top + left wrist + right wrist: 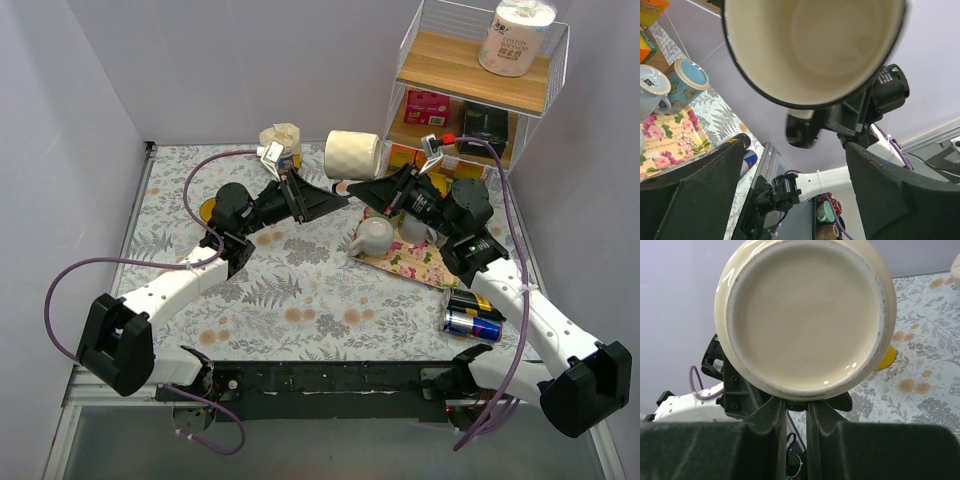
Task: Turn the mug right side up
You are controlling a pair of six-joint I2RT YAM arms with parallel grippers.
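up near the centre of the overhead view, the cream mug (352, 153) hangs on its side, clear of the tabletop (290, 290), where the two arms meet nose to nose. that view does not show how the jaws stand, but the wrist cameras do. from the left wrist the mug's open mouth fills the top of the frame. the left gripper (796, 150) has its jaws spread wide, one dark pad in each lower corner, neither touching the mug. from the right wrist only the mug's flat base shows, filling the upper frame. the right gripper (795, 412) has its jaws drawn narrow right beneath it, carrying the mug; the exact spot they pinch is hidden by the mug's body. at the left edge of the left wrist frame stand a blue cup (690, 80) and a floral tray (670, 140). overhead, a drink can (472, 322) lies at lower right.
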